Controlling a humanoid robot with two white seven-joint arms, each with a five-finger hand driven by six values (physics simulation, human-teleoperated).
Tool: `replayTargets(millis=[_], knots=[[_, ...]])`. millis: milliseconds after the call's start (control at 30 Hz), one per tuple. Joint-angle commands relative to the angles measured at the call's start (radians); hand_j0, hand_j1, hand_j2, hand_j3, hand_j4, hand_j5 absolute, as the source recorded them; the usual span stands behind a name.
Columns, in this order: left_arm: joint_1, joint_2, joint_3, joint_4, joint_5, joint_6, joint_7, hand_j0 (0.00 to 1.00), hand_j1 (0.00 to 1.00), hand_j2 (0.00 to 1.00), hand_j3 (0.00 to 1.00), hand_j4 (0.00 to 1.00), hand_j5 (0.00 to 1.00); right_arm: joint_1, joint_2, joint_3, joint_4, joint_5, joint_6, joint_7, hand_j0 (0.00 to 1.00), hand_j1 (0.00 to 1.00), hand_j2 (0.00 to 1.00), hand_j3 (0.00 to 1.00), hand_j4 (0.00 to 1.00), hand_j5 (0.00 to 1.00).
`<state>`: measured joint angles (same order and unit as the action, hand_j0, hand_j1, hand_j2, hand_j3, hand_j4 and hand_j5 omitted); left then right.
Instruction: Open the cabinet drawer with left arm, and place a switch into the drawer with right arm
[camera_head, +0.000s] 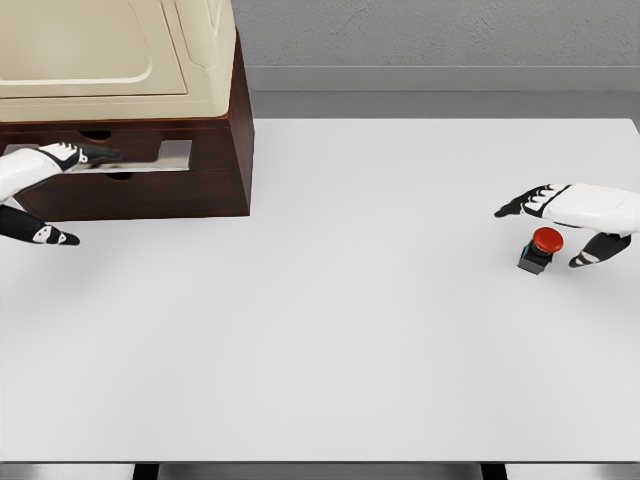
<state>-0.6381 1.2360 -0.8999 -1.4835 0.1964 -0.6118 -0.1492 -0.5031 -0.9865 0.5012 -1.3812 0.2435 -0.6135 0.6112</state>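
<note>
Red-capped switch (541, 249) beneath right hand (575, 216)

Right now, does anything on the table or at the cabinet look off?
Nothing stands out. The switch sits upright on the table under the right hand, the drawer is closed at the left hand, and nothing looks spilled or damaged.

Red-topped switch (545, 245); brown cabinet (200, 160)

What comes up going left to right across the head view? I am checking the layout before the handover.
left hand → cabinet → bare table → switch → right hand.
</note>
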Motion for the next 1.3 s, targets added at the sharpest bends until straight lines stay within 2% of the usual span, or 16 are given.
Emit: replayTargets(millis=[0, 167, 467, 600, 933, 1200, 1267], knots=[[0.002, -0.001, 0.001, 0.009, 0.012, 0.001, 0.000, 1.00, 1.00, 1.00, 1.00, 1.00, 1.00, 0.000, -0.004, -0.003, 0.001, -0.004, 0.003, 0.000, 1.00, 1.00, 1.00, 1.00, 1.00, 1.00], [0.000, -0.016, 0.001, 0.039, 0.017, 0.001, -0.003, 1.00, 1.00, 1.00, 1.00, 1.00, 1.00, 0.000, -0.003, -0.006, 0.001, -0.006, 0.003, 0.000, 1.00, 1.00, 1.00, 1.00, 1.00, 1.00], [0.002, -0.038, 0.001, 0.040, 0.017, 0.001, -0.004, 1.00, 1.00, 1.00, 1.00, 1.00, 1.00, -0.005, -0.008, -0.006, -0.010, -0.006, 0.003, 0.000, 1.00, 1.00, 1.00, 1.00, 1.00, 1.00], [0.002, -0.040, 0.001, 0.040, 0.017, 0.001, -0.004, 1.00, 1.00, 1.00, 1.00, 1.00, 1.00, -0.008, -0.043, -0.007, -0.013, -0.015, 0.003, 0.000, 1.00, 1.00, 1.00, 1.00, 1.00, 1.00], [0.000, -0.046, 0.001, 0.063, 0.017, 0.001, -0.004, 1.00, 1.00, 1.00, 1.00, 1.00, 1.00, -0.002, -0.083, -0.007, -0.074, -0.020, 0.003, 0.000, 1.00, 1.00, 1.00, 1.00, 1.00, 1.00], [0.002, -0.067, -0.001, 0.085, 0.017, 0.001, -0.006, 1.00, 1.00, 1.00, 1.00, 1.00, 1.00, 0.006, -0.078, -0.012, -0.101, -0.043, 0.003, 0.000, 1.00, 1.00, 1.00, 1.00, 1.00, 1.00], [0.002, -0.067, -0.001, 0.085, 0.017, 0.001, -0.006, 0.95, 0.95, 0.95, 0.95, 0.95, 0.95, 0.011, -0.080, -0.035, -0.102, -0.052, 0.003, 0.000, 1.00, 1.00, 1.00, 1.00, 1.00, 1.00]])
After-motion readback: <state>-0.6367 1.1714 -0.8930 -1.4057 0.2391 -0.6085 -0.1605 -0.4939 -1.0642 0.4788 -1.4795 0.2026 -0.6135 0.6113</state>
